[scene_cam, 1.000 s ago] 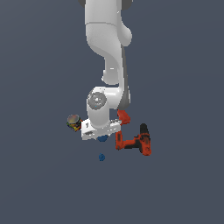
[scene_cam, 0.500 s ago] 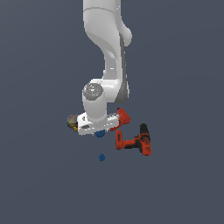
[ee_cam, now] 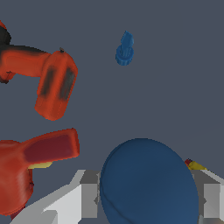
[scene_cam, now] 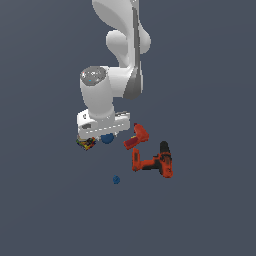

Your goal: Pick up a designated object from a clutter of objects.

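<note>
Looking at it now: your end effector has risen higher and its fingers bracket the large blue ball, apparently touching; lift is under way.

Two blue items show: one large dark-blue ball and one much smaller blue piece, which lies well apart from the ball (the wrist view shows it as ridged rather than round, so it may not be a ball). Two orange-red tools lie on the exterior view's right of the ball: one smaller red tool near it and one orange-black power drill farther off. One multicoloured can sits just beside the ball on the other side.
</note>
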`<state>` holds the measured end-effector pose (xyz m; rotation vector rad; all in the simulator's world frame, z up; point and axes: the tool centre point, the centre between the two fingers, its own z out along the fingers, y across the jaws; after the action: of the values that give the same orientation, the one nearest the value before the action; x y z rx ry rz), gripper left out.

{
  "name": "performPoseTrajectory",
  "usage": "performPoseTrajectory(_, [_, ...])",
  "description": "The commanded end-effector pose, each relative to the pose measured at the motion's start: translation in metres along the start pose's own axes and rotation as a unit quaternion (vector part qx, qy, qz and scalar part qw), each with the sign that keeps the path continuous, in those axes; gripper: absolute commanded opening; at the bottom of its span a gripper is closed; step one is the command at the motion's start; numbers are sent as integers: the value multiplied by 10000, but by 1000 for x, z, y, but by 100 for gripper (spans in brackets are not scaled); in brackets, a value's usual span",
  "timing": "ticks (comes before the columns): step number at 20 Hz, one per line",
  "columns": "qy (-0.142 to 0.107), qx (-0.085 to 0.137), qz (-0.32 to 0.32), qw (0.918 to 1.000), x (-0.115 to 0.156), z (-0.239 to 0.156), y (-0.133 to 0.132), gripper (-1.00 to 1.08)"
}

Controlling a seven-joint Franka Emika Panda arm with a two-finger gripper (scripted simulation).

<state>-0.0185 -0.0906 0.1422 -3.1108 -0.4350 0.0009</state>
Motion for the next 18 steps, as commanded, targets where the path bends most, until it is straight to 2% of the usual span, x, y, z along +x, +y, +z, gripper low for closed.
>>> performPoseTrajectory(1, [6, 1, 0, 10000, -10, -24, 5, -100])
performPoseTrajectory(18, [8, 6, -1, 10000, -77, -194, 46, -100])
